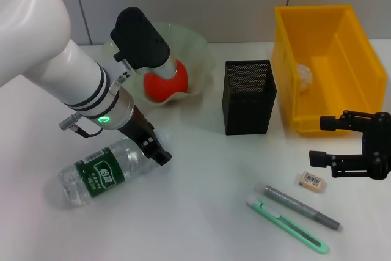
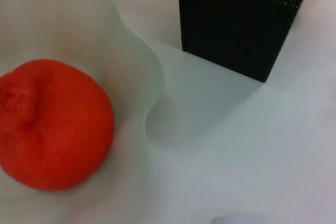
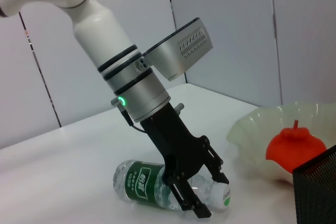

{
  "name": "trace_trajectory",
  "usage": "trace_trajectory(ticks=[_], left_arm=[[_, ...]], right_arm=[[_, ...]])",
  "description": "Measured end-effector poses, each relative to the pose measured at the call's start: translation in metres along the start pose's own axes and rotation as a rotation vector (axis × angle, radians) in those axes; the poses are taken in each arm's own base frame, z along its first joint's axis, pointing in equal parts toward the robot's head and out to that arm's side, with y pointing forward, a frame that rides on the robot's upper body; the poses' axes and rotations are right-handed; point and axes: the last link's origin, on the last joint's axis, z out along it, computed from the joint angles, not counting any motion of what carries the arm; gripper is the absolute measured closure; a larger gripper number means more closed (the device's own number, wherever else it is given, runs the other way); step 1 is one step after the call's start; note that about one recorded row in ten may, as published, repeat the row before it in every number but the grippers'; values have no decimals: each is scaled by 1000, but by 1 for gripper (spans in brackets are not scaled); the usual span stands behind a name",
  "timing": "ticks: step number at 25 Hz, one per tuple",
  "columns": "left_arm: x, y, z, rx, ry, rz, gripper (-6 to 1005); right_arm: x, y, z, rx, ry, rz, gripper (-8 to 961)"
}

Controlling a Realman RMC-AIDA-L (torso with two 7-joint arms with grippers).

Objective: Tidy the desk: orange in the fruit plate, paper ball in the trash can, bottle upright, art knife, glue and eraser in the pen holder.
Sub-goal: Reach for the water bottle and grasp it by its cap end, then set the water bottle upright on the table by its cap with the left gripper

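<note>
A clear water bottle (image 1: 98, 174) with a green label lies on its side at the front left; it also shows in the right wrist view (image 3: 152, 183). My left gripper (image 1: 156, 149) is down at its neck end, fingers on either side of the shoulder and closed on it (image 3: 202, 190). The orange (image 1: 164, 85) sits in the pale green fruit plate (image 1: 194, 47). The paper ball (image 1: 303, 76) lies in the yellow trash can (image 1: 287, 59). The eraser (image 1: 311, 180), grey glue stick (image 1: 300, 207) and green art knife (image 1: 287, 225) lie at the front right. My right gripper (image 1: 324, 140) hovers open above the eraser.
The black mesh pen holder (image 1: 247, 96) stands in the middle, between the plate and the yellow can. The bottle's white cap (image 3: 224, 198) points toward the plate. The left arm's white forearm (image 1: 67, 77) reaches across the left side of the desk.
</note>
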Motion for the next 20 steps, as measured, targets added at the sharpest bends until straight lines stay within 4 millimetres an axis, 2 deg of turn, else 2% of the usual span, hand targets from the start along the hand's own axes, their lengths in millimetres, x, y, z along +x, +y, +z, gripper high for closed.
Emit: trace_trajectory(ticks=[8, 13, 20], left_arm=[[0, 1, 0, 4, -1, 17, 325], [-4, 1, 1, 2, 3, 9, 523], [-8, 1, -9, 15, 73, -6, 551]], right_arm=[[4, 0, 1, 4, -7, 21, 112], [5, 0, 1, 3, -8, 25, 112], [6, 0, 3, -1, -12, 29, 112]])
